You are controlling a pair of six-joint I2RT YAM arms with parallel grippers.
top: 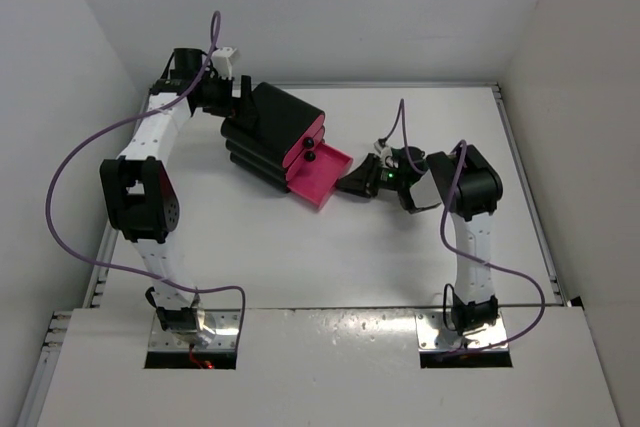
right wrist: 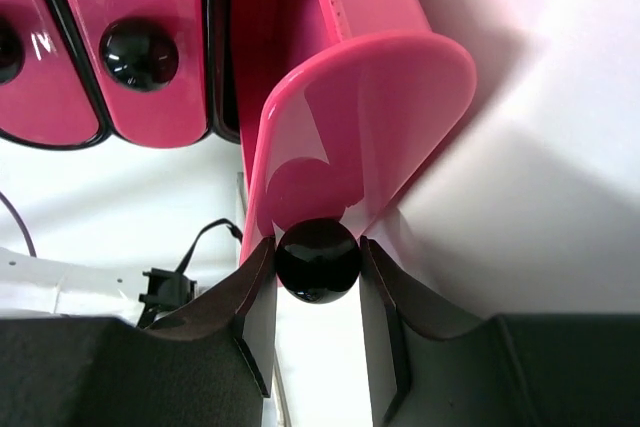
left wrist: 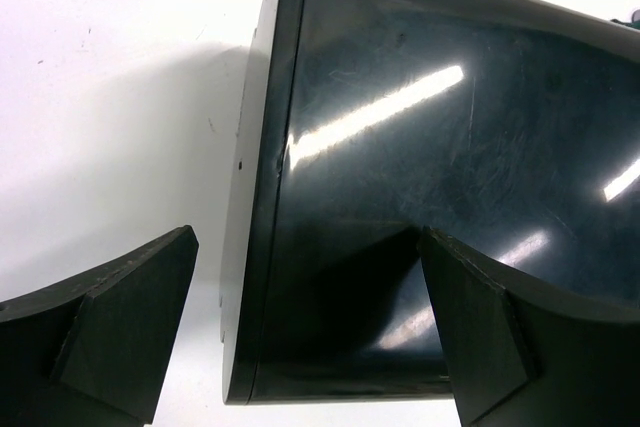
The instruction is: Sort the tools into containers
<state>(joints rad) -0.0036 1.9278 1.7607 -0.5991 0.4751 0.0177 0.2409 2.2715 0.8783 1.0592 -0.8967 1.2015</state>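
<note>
Top view: black rounded-corner plastic cabinet [top: 280, 122] sits on the white table [top: 400, 257] at about 11 o'clock from table centre, front face turned toward 4 o'clock. The lowest magenta-pink drawer [top: 325, 179] stands out toward 4 o'clock. The two upper pink drawers [top: 316, 147] are flush in the cabinet, their black knobs showing. Left gripper [top: 238, 110] is at the cabinet's back edge, on the 10 o'clock side; its spread can't be read here. Right gripper [top: 355, 184] meets the open drawer's front at its 3 o'clock end. Left wrist view: left gripper [left wrist: 305, 247] has its jaws wide apart, straddling the cabinet's [left wrist: 420, 127] glossy rear edge. One finger [left wrist: 110, 337] is at 8 o'clock over bare table, the other finger [left wrist: 510, 347] at 4 o'clock over the black panel; cannot tell whether either touches. Right wrist view: right gripper [right wrist: 317, 272] is clamped on the round black knob [right wrist: 317, 247] of the open drawer [right wrist: 360, 97], with a finger against each side of the knob. The two closed drawers [right wrist: 150, 97] lie at 10 to 11 o'clock, one knob in full, the other cut by the frame edge.
</note>
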